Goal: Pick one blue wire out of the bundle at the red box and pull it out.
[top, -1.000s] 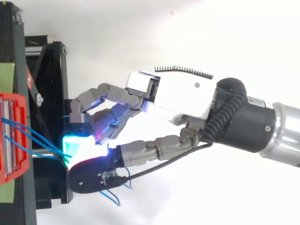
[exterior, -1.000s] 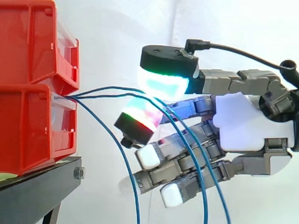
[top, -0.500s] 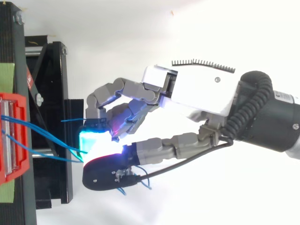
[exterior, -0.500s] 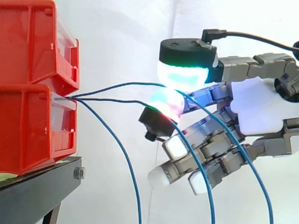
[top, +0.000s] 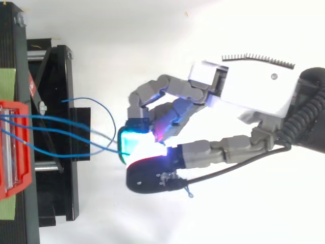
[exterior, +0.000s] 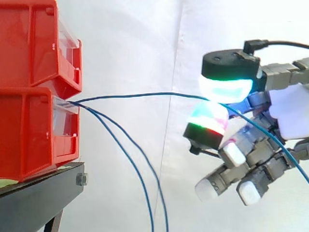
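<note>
One blue wire [exterior: 145,94] is separated from the bundle and runs almost level from the front of the lower red box [exterior: 29,130] to the right, up to the hand [exterior: 289,116]. There the fingers [exterior: 226,87] pinch it: a pad glowing cyan and green presses from above, and a pad glowing red and green presses from below, with the wire between them. Behind the pinch the wire falls down to the right, past the palm. The other two wires [exterior: 94,112] leave the same opening and hang down freely in front of the black stand [exterior: 38,193], apart from the hand.

The hand is well apart from the box, on its right side, at nearly the same height as the opening. Its palm faces the box and the remaining fingers are curled below the pinch and hold nothing.

The long axis of the wire lies on the line from box to hand, so I judge the pull should go straight to the right, away from the box. The wire looks nearly tight, so the pinch may slip if it is weak.
</note>
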Tool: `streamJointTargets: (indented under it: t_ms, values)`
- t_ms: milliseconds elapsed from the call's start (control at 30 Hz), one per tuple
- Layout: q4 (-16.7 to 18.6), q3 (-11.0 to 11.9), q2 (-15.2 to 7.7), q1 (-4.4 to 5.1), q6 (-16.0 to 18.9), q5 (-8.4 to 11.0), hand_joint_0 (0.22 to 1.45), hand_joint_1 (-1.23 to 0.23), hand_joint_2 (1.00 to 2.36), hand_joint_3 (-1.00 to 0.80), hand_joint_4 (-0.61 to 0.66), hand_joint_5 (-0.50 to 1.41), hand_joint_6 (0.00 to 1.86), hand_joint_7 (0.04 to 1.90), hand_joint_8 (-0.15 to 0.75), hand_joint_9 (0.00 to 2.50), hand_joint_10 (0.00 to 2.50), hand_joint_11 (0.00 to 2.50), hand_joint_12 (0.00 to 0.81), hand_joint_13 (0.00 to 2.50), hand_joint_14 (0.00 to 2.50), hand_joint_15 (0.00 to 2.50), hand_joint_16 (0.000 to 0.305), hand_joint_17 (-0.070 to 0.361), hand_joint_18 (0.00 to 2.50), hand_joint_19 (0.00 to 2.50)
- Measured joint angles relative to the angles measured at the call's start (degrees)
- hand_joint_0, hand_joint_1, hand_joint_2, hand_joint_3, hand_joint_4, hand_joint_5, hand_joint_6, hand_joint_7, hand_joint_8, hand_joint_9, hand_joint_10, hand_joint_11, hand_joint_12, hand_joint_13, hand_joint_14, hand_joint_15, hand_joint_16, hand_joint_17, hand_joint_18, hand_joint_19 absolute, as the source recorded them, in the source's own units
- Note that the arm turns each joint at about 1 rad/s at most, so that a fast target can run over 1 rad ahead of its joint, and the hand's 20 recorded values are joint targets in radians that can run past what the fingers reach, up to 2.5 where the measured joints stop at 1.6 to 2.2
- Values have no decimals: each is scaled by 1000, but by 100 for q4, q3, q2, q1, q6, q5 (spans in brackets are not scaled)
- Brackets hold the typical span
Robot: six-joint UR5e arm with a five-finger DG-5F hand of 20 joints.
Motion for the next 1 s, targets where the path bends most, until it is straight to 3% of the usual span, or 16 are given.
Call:
streamJointTargets:
  t_ms: [200,1000]
  values:
    - [167,-168,52,12,-16,142,608,-791,1000,103,-43,-109,925,1212,439,1026,12,669,523,685,7,249,73,165,861,377]
    - [254,-184,54,19,-121,159,604,-789,1000,99,-37,-110,924,1213,440,1014,14,652,525,686,7,245,74,166,870,374]
